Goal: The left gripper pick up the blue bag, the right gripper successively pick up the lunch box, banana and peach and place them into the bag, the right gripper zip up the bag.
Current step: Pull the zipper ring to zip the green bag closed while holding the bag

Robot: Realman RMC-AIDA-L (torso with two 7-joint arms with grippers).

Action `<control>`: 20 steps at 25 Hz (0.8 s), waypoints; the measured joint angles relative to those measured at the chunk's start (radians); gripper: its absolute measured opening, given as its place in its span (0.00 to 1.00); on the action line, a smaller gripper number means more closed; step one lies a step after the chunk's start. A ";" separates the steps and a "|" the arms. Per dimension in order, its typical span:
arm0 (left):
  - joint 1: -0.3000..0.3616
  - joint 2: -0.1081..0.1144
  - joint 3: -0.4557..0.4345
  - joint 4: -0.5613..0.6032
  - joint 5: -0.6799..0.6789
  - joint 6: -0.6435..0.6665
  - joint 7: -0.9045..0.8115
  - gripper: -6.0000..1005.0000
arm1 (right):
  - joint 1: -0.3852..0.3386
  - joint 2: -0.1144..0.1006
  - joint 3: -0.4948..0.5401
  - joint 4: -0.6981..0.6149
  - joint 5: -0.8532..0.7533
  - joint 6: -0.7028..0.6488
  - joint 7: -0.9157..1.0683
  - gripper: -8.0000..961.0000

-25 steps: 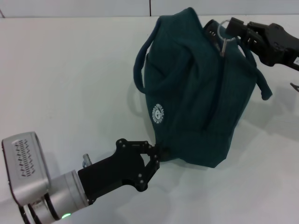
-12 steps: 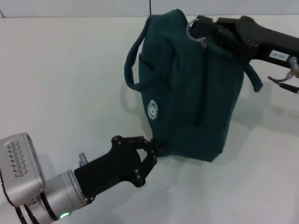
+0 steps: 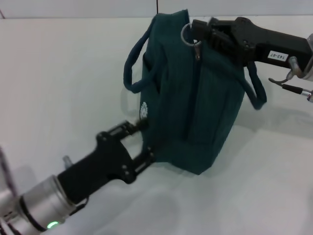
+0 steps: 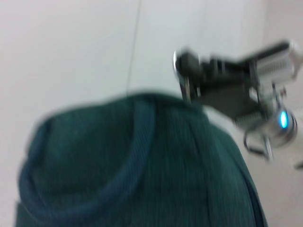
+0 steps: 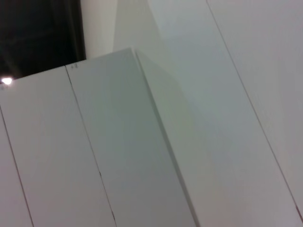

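The blue bag [image 3: 200,98] stands upright on the white table [image 3: 58,73], closed along its top, one loop handle [image 3: 134,73] hanging to the left. My left gripper [image 3: 145,141] is opening at the bag's lower left corner. My right gripper [image 3: 199,30] is at the bag's top, shut on the ring zipper pull [image 3: 187,34]. The left wrist view shows the bag's top [image 4: 132,165] with the right gripper [image 4: 191,71] above it. The lunch box, banana and peach are out of view.
The bag's second handle [image 3: 257,90] hangs under the right arm. Loose cables [image 3: 288,81] hang off the right wrist. The right wrist view shows white panels [image 5: 142,142] and a dark area.
My right gripper has moved left along the bag's top with the zipper ring. The bag has turned and shifted left, and my left arm has moved left.
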 joint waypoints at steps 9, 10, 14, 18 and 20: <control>-0.014 0.005 0.001 0.176 -0.069 0.101 -0.242 0.68 | 0.006 -0.003 -0.005 -0.004 -0.001 0.039 0.002 0.07; -0.015 0.005 0.002 0.207 -0.069 0.101 -0.274 0.68 | 0.011 -0.003 -0.006 -0.005 -0.001 0.043 0.003 0.07; -0.015 0.006 0.006 0.373 -0.064 0.093 -0.453 0.68 | 0.022 -0.002 -0.006 -0.003 -0.001 0.055 0.004 0.07; -0.015 0.009 0.011 0.527 -0.025 0.059 -0.602 0.68 | 0.028 -0.001 -0.006 -0.003 0.001 0.071 0.004 0.07; -0.016 0.007 0.013 0.652 0.033 0.013 -0.716 0.68 | 0.035 0.000 -0.006 -0.005 0.002 0.085 0.004 0.07</control>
